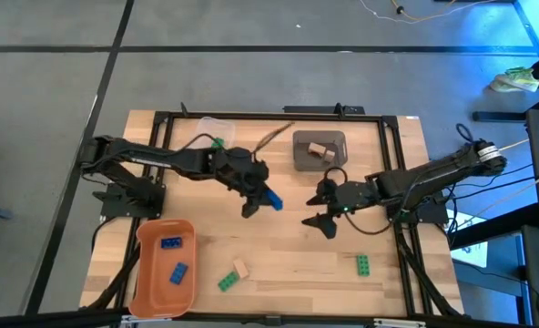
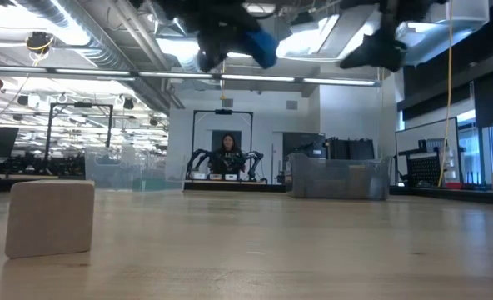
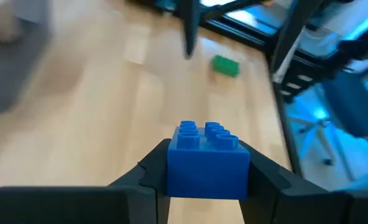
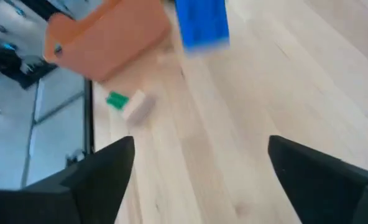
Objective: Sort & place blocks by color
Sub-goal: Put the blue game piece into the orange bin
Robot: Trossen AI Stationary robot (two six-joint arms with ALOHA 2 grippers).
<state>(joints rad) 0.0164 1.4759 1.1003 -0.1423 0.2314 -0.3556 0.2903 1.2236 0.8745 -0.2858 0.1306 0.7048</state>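
Blue block sits clamped in your left gripper above mid-table; your right gripper gapes empty beside it.

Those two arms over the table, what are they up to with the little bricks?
They are sorting toy bricks by colour. The left tool holds a blue brick above mid-table. Two blue bricks already lie in the orange bin, two tan ones in the grey bin, and a green one in the clear bin. The right tool hangs open and empty nearby. A green brick lies alone near the front, and a green and tan pair lies beside the orange bin.
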